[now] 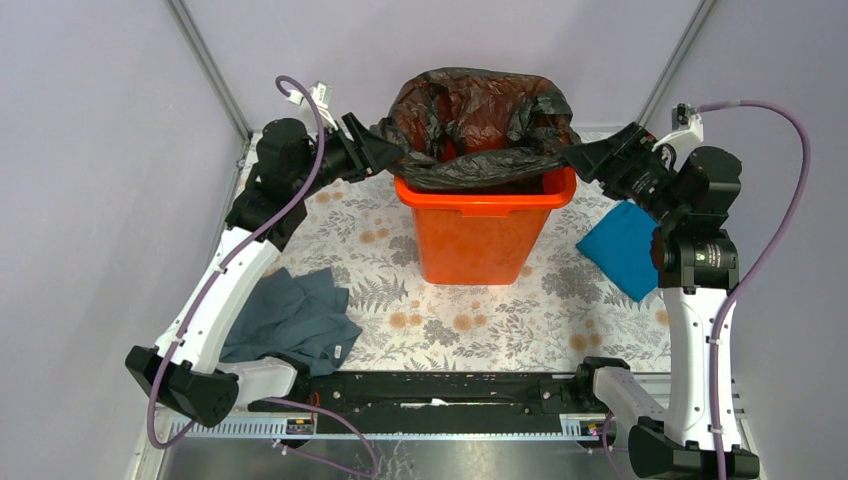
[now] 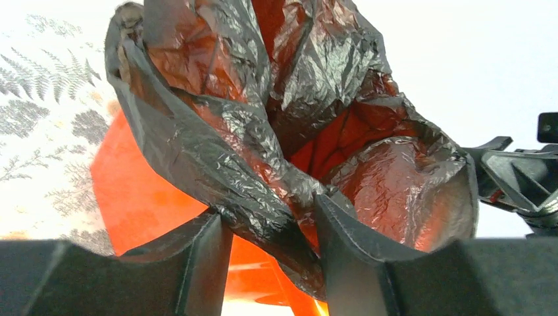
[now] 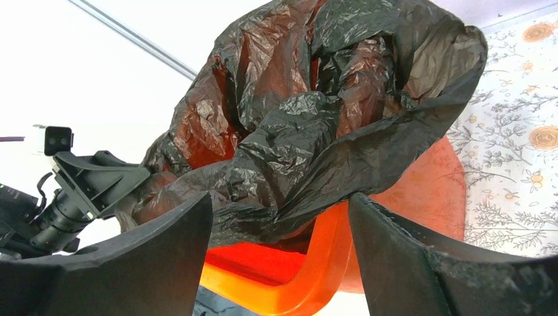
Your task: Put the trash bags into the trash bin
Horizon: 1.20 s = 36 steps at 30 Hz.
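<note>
Top external: the trash bag [image 1: 470, 120] drapes over the mouth of the trash bin [image 1: 480, 240], billowing above its rim. At the bin's left rim, the left gripper [image 1: 388, 152] straddles a bag fold; whether it pinches, I cannot tell. At the bin's right rim, the right gripper [image 1: 578, 160] stands spread around the bag's edge.

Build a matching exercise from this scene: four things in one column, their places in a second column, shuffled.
1. trash bag
2. trash bin
3. grey-blue cloth
4. bright blue cloth

A. on the table beside the right arm
B. standing upright mid-table
C. on the table beside the left arm
D. bunched over the bin's mouth

Pairs: 1-D, 2-B, 3-C, 4-A
</note>
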Tool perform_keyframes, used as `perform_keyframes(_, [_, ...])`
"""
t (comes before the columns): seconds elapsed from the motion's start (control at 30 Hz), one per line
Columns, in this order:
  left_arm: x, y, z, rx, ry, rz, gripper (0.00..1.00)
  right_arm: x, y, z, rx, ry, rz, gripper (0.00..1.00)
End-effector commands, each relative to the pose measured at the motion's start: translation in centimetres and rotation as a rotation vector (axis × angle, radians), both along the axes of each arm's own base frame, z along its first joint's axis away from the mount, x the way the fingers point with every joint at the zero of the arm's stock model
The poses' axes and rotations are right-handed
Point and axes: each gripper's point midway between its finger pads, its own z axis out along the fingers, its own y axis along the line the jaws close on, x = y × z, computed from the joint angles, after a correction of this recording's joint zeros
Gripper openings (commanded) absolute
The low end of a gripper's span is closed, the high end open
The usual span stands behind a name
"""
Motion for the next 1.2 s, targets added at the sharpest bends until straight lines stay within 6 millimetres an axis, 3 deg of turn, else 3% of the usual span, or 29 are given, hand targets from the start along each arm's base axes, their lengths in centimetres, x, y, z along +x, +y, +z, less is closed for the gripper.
perform_keyframes(0.0, [-0.1, 0.3, 3.6, -0.018, -0.146, 0.02, 0.41, 0.2, 0.6, 1.1, 0.002, -0.06, 0.039, 0.73])
perform_keyframes(0.07, [-0.4, 0.1, 3.2, -0.024, -0.144, 0.004, 0.24, 0.1, 0.5, 1.1, 0.001, -0.075, 0.032, 0.51])
perform_keyframes(0.1, [-0.6, -0.1, 3.2, -0.027, -0.143, -0.004, 0.21, -0.1, 0.4, 0.9, 0.0, -0.078, 0.027, 0.43])
perform_keyframes(0.3, [-4.1, -1.4, 3.7, -0.094, -0.136, -0.126, 0.16, -2.2, 0.8, -0.3, -0.028, -0.074, 0.053, 0.03])
perform_keyframes(0.33, [-4.8, -1.5, 3.6, -0.1, -0.133, -0.14, 0.15, -2.7, 0.8, -0.2, -0.031, -0.079, 0.05, 0.0])
perform_keyframes(0.5, [-7.4, -1.1, 2.2, -0.13, -0.104, -0.16, 0.15, -5.2, 0.8, 0.1, -0.041, -0.121, 0.04, 0.0])
perform_keyframes(0.7, [-9.4, -0.8, 1.7, -0.178, -0.095, -0.193, 0.17, -6.2, 0.4, -1.3, -0.067, -0.093, 0.014, 0.0])
perform_keyframes(1.17, [-7.4, -0.1, -4.2, -0.139, -0.014, -0.082, 0.05, -4.5, -2.6, -9.4, -0.206, 0.054, -0.118, 0.0])
